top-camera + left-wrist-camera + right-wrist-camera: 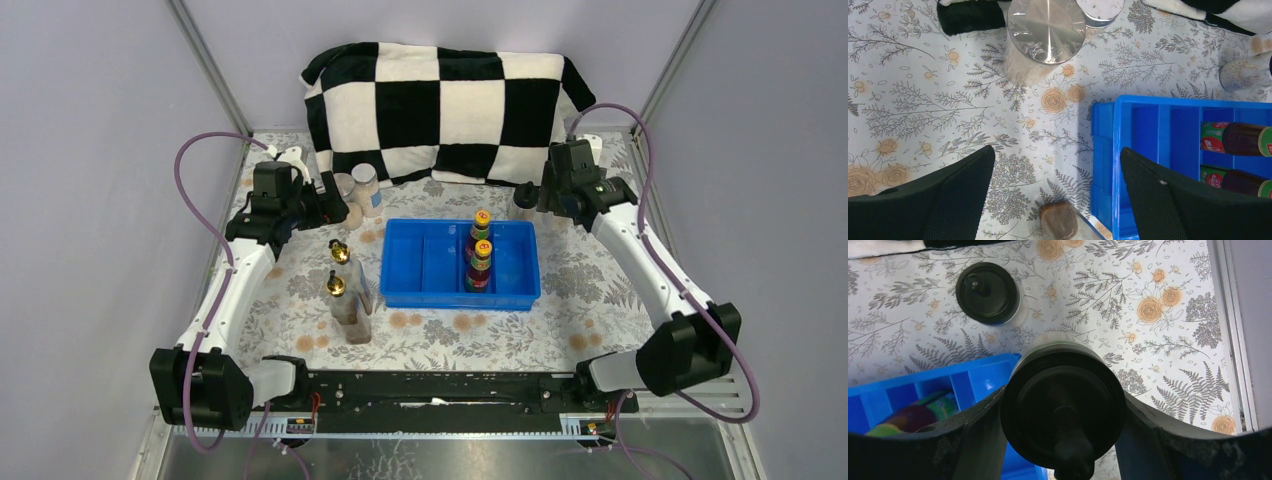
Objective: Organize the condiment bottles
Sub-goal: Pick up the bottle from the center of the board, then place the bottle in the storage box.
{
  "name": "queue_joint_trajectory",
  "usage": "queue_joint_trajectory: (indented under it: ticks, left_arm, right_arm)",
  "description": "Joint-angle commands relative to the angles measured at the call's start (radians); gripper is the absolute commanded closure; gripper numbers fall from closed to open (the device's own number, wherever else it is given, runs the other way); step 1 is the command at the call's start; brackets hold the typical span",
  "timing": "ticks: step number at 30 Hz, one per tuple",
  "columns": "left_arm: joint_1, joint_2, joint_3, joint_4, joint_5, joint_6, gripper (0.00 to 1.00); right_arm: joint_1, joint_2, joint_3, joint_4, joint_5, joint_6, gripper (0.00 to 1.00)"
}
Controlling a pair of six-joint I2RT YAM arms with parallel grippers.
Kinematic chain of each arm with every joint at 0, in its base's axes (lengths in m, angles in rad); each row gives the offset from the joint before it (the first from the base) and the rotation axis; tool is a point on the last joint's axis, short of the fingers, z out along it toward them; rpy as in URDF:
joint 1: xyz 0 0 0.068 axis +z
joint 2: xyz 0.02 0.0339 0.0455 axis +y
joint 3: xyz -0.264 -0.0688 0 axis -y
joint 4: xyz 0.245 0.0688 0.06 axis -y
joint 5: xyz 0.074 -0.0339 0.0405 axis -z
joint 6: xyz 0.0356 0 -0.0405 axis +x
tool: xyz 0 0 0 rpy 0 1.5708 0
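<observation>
The black-capped round shaker [1063,410] sits pinched between the right gripper's [1064,440] jaws, just off the far right corner of the blue divided plastic tray [973,371]. Gripped on its round body, it could slip or tilt. Carried low, it may clip the tray's rim or the two yellow-capped red-brown sauce bottles [479,252] inside. The left gripper [1058,165] hangs spread wide near the floral-clothed table's [430,330] far left corner.

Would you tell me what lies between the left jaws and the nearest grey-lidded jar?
Only bare flowered tablecloth before the grey-lidded jar, as the left wrist view shows.
</observation>
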Motion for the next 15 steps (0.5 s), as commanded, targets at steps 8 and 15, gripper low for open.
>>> queue_joint_trajectory:
  ticks: [8,15]
  left_arm:
    - [0.004,-0.007,-0.013,0.041,-0.004,0.014,0.01]
    - [0.004,-0.006,-0.015,0.042,-0.008,0.016,0.01]
  right_arm:
    - [0.179,-0.173,-0.049,-0.057,0.065,0.064,0.49]
    - [0.3,-0.18,-0.107,-0.053,0.099,0.116,0.49]
